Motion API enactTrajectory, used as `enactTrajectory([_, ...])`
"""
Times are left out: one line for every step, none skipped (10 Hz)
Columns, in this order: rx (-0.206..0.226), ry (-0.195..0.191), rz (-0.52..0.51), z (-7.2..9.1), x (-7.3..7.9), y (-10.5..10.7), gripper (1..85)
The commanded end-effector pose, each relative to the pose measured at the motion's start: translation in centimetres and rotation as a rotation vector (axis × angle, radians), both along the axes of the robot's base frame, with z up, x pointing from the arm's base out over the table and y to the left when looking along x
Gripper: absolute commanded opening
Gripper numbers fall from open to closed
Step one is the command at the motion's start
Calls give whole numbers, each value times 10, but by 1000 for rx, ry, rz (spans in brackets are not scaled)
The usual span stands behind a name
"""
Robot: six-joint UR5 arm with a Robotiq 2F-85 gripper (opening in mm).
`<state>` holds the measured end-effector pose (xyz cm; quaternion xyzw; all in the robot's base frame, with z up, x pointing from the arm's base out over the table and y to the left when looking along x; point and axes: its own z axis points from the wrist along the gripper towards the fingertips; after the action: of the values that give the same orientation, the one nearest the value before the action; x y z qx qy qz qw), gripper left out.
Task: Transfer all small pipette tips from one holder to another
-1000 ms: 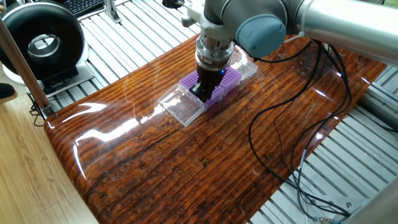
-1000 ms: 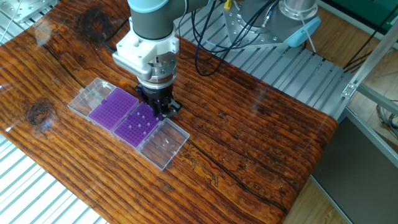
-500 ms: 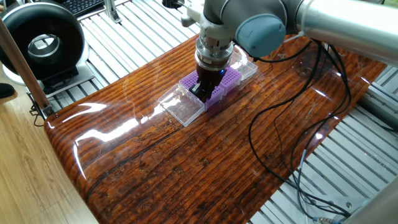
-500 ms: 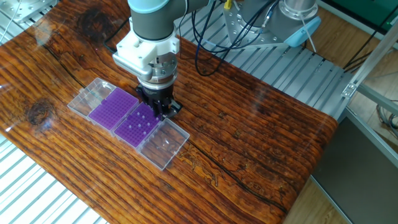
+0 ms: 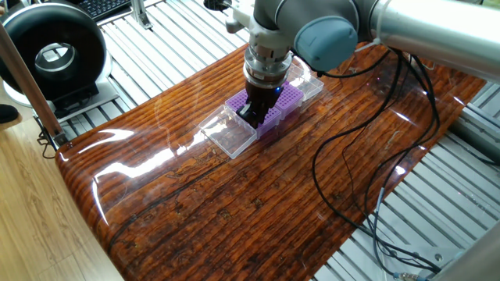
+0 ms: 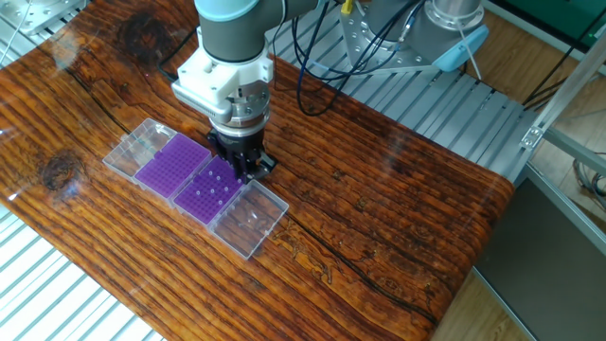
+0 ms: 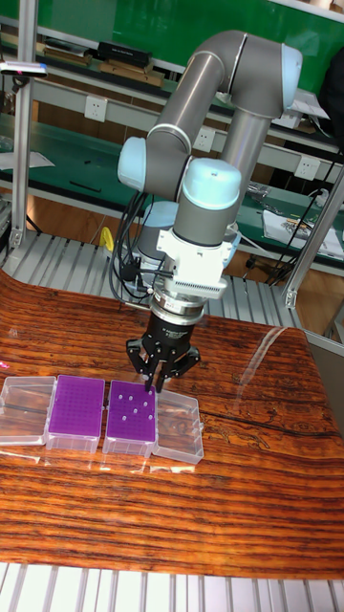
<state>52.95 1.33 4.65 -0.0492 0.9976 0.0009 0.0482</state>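
Two purple holders lie side by side in open clear boxes. The holder with several white pipette tips (image 6: pixel 212 190) (image 7: pixel 130 414) is nearest my gripper. The other holder (image 6: pixel 169 165) (image 7: pixel 76 405) (image 5: pixel 290 95) shows no tips. My gripper (image 6: pixel 243 167) (image 7: pixel 152 383) (image 5: pixel 253 117) points straight down over the far right corner of the tip-bearing holder. Its fingers are drawn together just above the grid. Whether a tip sits between the fingers is too small to see. In one fixed view the gripper hides most of the near holder (image 5: pixel 237 103).
Clear lids lie flat at both outer ends of the boxes (image 6: pixel 251 219) (image 6: pixel 135 146) (image 7: pixel 27 411). Black cables (image 5: pixel 351 179) trail over the wooden table (image 6: pixel 398 208) on the arm's side. A black round device (image 5: pixel 53 55) stands beyond the table edge.
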Motion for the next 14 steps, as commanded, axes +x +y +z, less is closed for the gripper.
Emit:
enactTrajectory([8,-4,-2,-2,1,0,223])
enactTrajectory([8,-8,2,-3,3,-1,223])
enactTrajectory([9,-10,4,-3,4,-1,223])
enactTrajectory([9,-10,4,-3,4,-1,220])
enactTrajectory([4,-10,-1,-3,4,-2,193])
enactTrajectory([2,-8,-4,-2,3,-2,183])
enactTrajectory([1,-8,-5,-1,2,-1,177])
enactTrajectory([4,-10,-2,-1,3,0,177])
enactTrajectory([7,-11,1,-1,3,0,170])
enactTrajectory([8,-14,1,-2,4,1,147])
enactTrajectory([11,-19,5,-2,6,0,137])
enactTrajectory([26,-22,22,-1,9,0,137])
enactTrajectory([24,-32,20,-1,11,-2,130])
enactTrajectory([21,-35,17,-2,12,-3,83])
